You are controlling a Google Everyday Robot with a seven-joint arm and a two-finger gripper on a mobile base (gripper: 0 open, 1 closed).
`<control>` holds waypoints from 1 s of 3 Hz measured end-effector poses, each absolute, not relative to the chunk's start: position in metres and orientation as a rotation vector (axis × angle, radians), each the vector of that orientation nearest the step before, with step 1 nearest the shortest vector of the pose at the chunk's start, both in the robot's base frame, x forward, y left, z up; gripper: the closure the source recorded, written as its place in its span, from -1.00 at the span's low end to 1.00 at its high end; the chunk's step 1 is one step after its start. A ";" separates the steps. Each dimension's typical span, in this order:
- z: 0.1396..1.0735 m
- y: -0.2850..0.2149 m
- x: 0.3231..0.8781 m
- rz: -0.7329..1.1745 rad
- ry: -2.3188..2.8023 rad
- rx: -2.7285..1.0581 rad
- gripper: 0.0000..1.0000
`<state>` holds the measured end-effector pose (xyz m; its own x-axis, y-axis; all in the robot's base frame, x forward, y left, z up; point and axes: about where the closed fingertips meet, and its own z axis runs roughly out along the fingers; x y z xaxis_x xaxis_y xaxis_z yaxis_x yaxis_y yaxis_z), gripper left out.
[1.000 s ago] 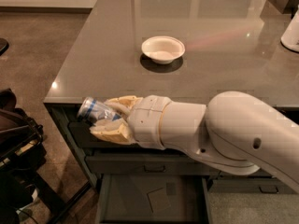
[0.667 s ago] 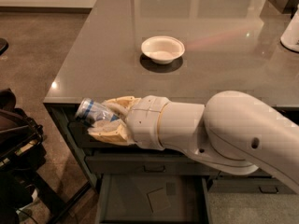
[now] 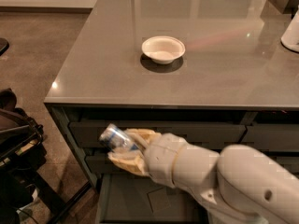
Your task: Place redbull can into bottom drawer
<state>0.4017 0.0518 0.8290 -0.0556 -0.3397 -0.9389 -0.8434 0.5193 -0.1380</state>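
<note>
One redbull can (image 3: 113, 137) lies tilted, clamped in my gripper (image 3: 125, 148), which I see held before the upper drawer fronts (image 3: 201, 132), the open bottom drawer (image 3: 135, 202) just beneath it and the white bowl (image 3: 163, 49) well beyond on the countertop (image 3: 93, 69).

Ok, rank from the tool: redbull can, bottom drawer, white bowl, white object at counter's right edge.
1. redbull can, gripped in the tool at the drawer fronts
2. bottom drawer, open below
3. white bowl, mid-counter
4. white object, far right
</note>
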 end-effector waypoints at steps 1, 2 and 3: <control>0.782 0.018 0.392 0.557 1.647 -0.961 1.00; 0.776 0.015 0.393 0.580 1.638 -0.943 1.00; 0.776 0.015 0.392 0.578 1.639 -0.945 1.00</control>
